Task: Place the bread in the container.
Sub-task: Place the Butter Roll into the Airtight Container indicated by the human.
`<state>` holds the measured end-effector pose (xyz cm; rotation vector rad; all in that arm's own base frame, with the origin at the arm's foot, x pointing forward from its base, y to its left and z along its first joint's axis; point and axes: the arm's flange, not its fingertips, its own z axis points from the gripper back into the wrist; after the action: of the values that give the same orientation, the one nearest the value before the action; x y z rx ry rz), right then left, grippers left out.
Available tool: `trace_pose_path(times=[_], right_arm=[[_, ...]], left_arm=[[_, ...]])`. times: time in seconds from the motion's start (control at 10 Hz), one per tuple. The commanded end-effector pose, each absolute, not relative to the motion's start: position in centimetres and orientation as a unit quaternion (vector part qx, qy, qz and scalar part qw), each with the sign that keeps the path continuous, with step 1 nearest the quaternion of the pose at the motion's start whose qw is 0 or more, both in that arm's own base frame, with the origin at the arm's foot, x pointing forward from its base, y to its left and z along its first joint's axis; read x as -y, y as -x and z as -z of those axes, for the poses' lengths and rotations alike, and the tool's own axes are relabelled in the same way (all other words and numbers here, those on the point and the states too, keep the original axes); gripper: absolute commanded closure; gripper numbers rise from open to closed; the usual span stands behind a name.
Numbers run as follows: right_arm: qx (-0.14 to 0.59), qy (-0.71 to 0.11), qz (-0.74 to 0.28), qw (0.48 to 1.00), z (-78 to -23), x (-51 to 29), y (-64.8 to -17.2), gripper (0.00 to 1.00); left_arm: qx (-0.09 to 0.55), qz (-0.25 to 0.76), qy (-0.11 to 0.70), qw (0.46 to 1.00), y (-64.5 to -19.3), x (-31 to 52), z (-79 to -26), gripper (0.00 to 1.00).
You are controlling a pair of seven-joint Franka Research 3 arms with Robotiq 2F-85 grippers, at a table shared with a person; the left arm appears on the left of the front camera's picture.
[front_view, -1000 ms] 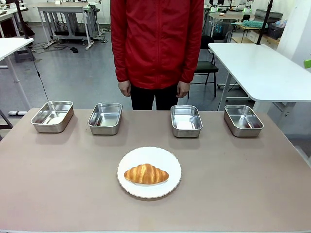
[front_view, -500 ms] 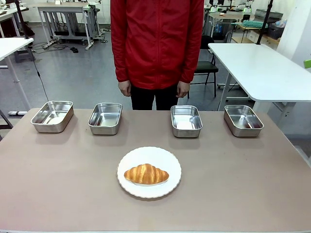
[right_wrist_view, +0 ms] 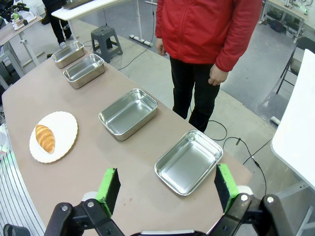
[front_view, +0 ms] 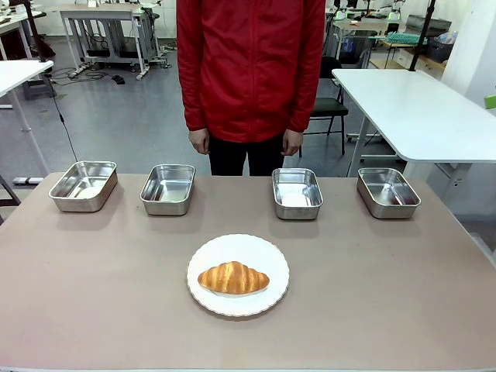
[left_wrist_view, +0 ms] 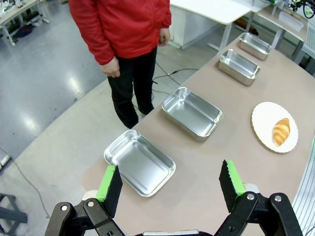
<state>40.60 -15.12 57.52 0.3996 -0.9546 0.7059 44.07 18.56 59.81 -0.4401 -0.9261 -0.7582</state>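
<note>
The workshop's brown table (front_view: 93, 294) has a person (front_view: 248, 70) standing at its far edge, hands down. Four identical pans line the far side; the inner-left container (front_view: 165, 206) and inner-right container (front_view: 297, 212) lie nearest the plate (front_view: 232, 246). The plate sits near-centre with the bread (front_view: 233, 278) on it. The left gripper (left_wrist_view: 170, 178) and right gripper (right_wrist_view: 166, 177) have their jaws spread wide, empty. Risks: no pan is marked (a wrong choice is possible), and a hard pinch could crush the crust or drag the plate.

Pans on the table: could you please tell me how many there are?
4: left pan, centre-left pan, centre-right pan, right pan, in one far row. None looks hidden.
</note>
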Motion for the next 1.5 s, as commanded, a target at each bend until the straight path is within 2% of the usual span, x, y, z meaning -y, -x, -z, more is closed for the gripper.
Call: trace_pose_path(times=[0.0,1.4], right_arm=[[0.451,-0.19,-0.331,0.807,-57.55,15.08,-40.67,0.0],[0.451,-0.19,-0.331,0.807,-57.55,15.08,-40.67,0.0]], left_arm=[[0.434,0.353,0.205,0.803,-43.95,-18.59,-59.87,0.0],[0.434,0.353,0.205,0.803,-43.95,-18.59,-59.87,0.0]])
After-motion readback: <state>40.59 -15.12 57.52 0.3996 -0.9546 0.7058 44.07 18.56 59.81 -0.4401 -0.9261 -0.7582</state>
